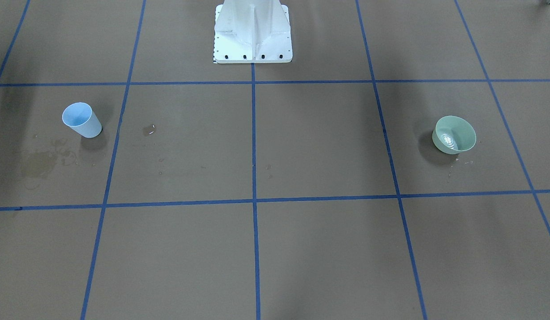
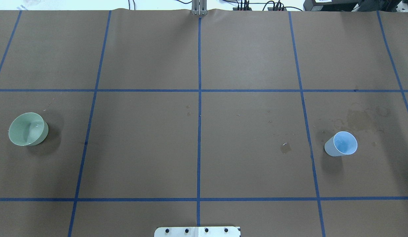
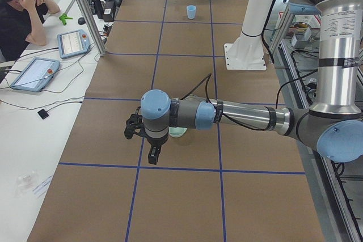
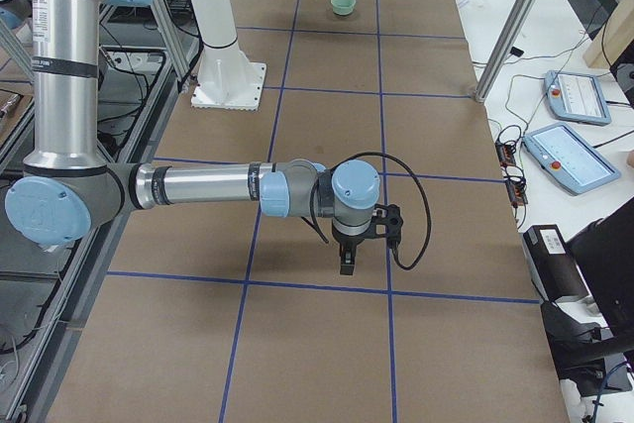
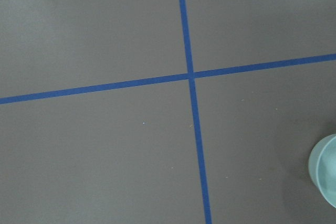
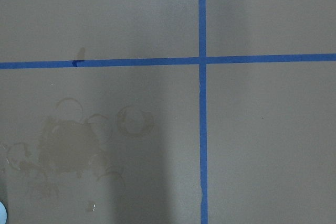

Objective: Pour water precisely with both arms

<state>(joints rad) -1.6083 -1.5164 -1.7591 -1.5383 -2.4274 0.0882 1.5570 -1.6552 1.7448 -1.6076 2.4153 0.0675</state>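
A pale green bowl point(image 1: 454, 134) point(image 2: 27, 129) stands on the brown table, with glints of water point(image 1: 447, 141) inside it. A light blue cup point(image 1: 81, 120) point(image 2: 342, 144) stands upright at the opposite end. In the exterior left view, my left gripper point(image 3: 148, 145) hangs above the table just in front of the bowl point(image 3: 177, 132), with the cup point(image 3: 191, 11) far behind. In the exterior right view, my right gripper point(image 4: 349, 263) hangs over the table, the bowl point(image 4: 343, 4) far off and the cup hidden. I cannot tell whether either gripper is open or shut. The left wrist view catches the bowl's edge point(image 5: 325, 174).
A small puddle point(image 2: 285, 147) and a dried water stain point(image 2: 360, 120) point(image 6: 68, 150) mark the paper near the cup. The white pedestal point(image 1: 253, 33) stands at the robot's edge. A seated person point(image 3: 22, 9) and control tablets point(image 3: 34, 73) point(image 4: 565, 158) sit beyond the far edge.
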